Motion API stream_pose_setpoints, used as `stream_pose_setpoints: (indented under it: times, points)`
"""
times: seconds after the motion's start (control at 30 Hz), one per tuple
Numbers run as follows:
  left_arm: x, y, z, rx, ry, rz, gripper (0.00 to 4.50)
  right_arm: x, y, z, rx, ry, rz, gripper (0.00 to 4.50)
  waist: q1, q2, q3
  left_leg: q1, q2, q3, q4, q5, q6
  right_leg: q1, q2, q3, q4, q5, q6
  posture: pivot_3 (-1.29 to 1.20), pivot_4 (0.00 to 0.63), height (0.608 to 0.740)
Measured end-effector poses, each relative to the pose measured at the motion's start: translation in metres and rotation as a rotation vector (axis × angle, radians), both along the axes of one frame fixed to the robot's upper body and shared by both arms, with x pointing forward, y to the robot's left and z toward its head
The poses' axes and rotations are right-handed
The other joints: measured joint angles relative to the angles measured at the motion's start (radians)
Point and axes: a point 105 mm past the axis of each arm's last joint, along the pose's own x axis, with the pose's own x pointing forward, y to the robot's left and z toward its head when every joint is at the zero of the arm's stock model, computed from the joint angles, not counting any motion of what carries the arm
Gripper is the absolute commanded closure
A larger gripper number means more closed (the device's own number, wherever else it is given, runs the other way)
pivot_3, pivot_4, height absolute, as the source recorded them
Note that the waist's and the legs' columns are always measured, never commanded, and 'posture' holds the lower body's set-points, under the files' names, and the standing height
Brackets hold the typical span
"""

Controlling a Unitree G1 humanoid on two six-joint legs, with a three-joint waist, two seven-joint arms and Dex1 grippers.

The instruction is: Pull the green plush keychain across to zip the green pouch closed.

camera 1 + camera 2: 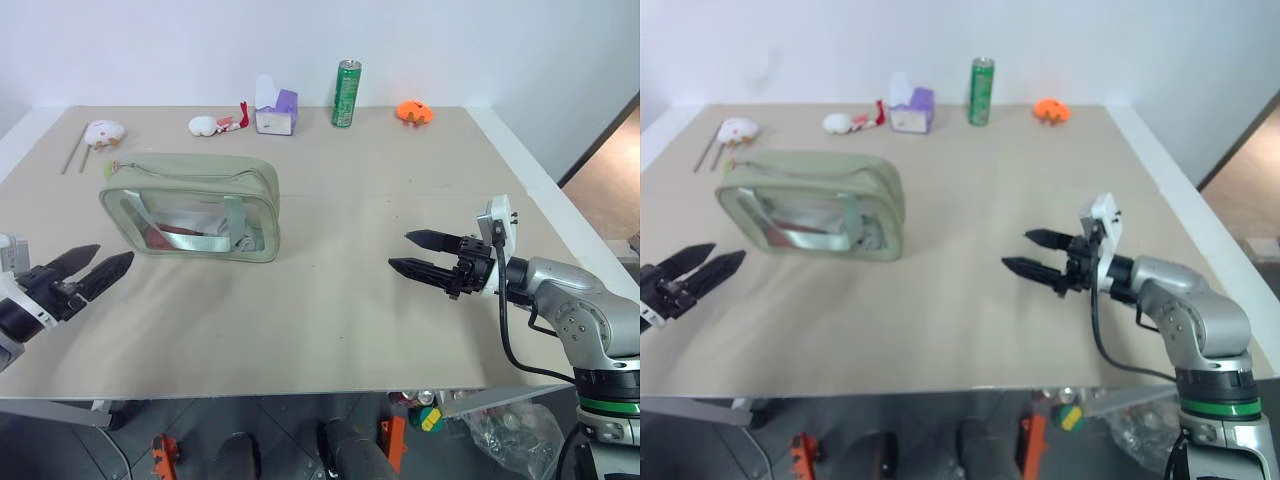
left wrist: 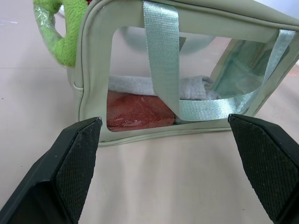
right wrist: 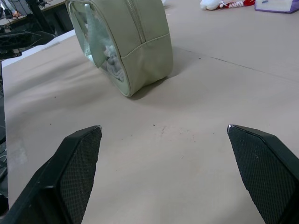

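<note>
Both of my claws hover empty above the tan table (image 1: 330, 330), jaws spread wide: my left gripper (image 1: 88, 270) at the near left edge, my right gripper (image 1: 420, 253) out over the right half, each aimed inward toward the middle. Between them, nearer the left one, the green pouch (image 1: 195, 205) stands upright on its long edge, a clear panel facing me with its pale strap (image 2: 161, 56) crossing over red and white contents. My left wrist camera looks straight at that panel, and the green plush keychain (image 2: 63, 35) hangs at the pouch's upper corner, at the end farthest from my right gripper. My right wrist camera sees the pouch end-on, well apart from its fingers. Along the far edge sit a white toy (image 1: 104, 130), another small white toy (image 1: 205, 125), a purple-and-white box (image 1: 276, 112), a green can (image 1: 346, 94) and an orange object (image 1: 413, 112).
</note>
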Motion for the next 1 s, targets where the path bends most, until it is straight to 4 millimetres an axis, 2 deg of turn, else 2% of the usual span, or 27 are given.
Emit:
stream_pose_setpoints:
  times: [0.27, 0.43, 0.5, 0.53, 0.57, 0.6, 0.73, 0.8, 0.9, 1.0]
  points:
    - [-0.005, -0.011, 0.0, -0.009, 0.022, -0.005, 0.0, -0.002, 0.014, -0.011, 0.017, 0.036, 0.041, 0.05, 0.0, 0.0, 0.0, 0.0, 0.0, 0.0, 0.001, 0.0, 0.0, 0.0, 0.0, 0.0, 0.001, 0.0, 0.0, 0.0, 0.15, 0.74]
    - [-0.001, -0.018, -0.002, 0.098, 0.061, -0.043, 0.0, -0.005, 0.015, -0.01, -0.052, 0.019, 0.057, 0.05, 0.0, 0.0, 0.0, 0.0, 0.0, 0.0, 0.001, 0.0, 0.0, 0.0, 0.0, 0.0, 0.001, 0.0, 0.0, 0.0, 0.15, 0.74]
    - [0.002, -0.021, 0.004, 0.131, 0.053, -0.069, 0.0, -0.008, 0.014, -0.01, -0.086, 0.019, 0.073, 0.05, 0.0, 0.0, 0.0, 0.0, 0.0, 0.0, 0.001, 0.0, 0.0, 0.0, 0.0, 0.0, 0.001, 0.0, 0.0, 0.0, 0.15, 0.74]
    - [0.007, -0.026, 0.014, 0.163, 0.031, -0.107, 0.0, -0.012, 0.013, -0.009, -0.134, 0.016, 0.095, 0.05, 0.003, 0.0, 0.0, 0.0, -0.001, 0.0, 0.001, 0.0, 0.0, 0.0, 0.0, 0.0, 0.001, 0.0, 0.0, 0.0, 0.15, 0.74]
    - [0.016, -0.035, 0.049, 0.281, -0.07, -0.169, 0.0, -0.022, 0.022, 0.005, -0.214, -0.035, 0.191, 0.05, 0.0, 0.0, 0.0, 0.0, 0.0, 0.0, 0.001, 0.0, 0.0, 0.0, 0.0, 0.0, 0.001, 0.0, 0.0, 0.0, 0.15, 0.74]
    - [0.016, -0.036, 0.05, 0.283, -0.072, -0.17, 0.0, -0.022, 0.023, 0.005, -0.214, -0.036, 0.192, 0.05, -0.001, 0.0, 0.0, 0.001, 0.0, 0.001, 0.001, 0.0, 0.0, 0.0, 0.0, 0.0, 0.001, 0.0, 0.0, 0.0, 0.15, 0.74]
    - [0.028, -0.056, 0.08, 0.489, -0.159, -0.297, 0.0, -0.05, 0.048, 0.01, -0.317, -0.074, 0.382, 0.05, 0.001, 0.0, 0.001, 0.0, 0.0, -0.001, 0.0, 0.0, 0.0, -0.001, 0.001, -0.002, 0.001, -0.001, -0.001, 0.0, 0.15, 0.74]
    - [0.032, -0.065, 0.092, 0.56, -0.204, -0.356, 0.0, -0.057, 0.056, 0.007, -0.329, -0.074, 0.432, 0.05, 0.001, 0.001, 0.001, 0.0, 0.0, -0.001, 0.0, 0.0, 0.0, -0.001, 0.001, -0.002, 0.001, -0.001, -0.001, 0.0, 0.15, 0.74]
    - [0.039, -0.07, 0.095, 0.675, -0.211, -0.416, 0.0, -0.058, 0.058, 0.005, -0.328, -0.071, 0.436, 0.05, 0.001, 0.001, 0.001, -0.001, 0.0, -0.001, 0.0, 0.0, 0.0, -0.001, 0.001, -0.001, 0.001, -0.001, -0.001, 0.0, 0.15, 0.74]
    - [0.052, -0.067, 0.089, 0.753, -0.184, -0.457, 0.0, -0.061, 0.059, 0.0, -0.327, -0.056, 0.434, 0.05, 0.002, 0.001, 0.001, -0.001, 0.0, -0.001, 0.0, 0.0, 0.0, -0.001, 0.001, -0.002, 0.001, -0.001, -0.001, 0.0, 0.15, 0.74]
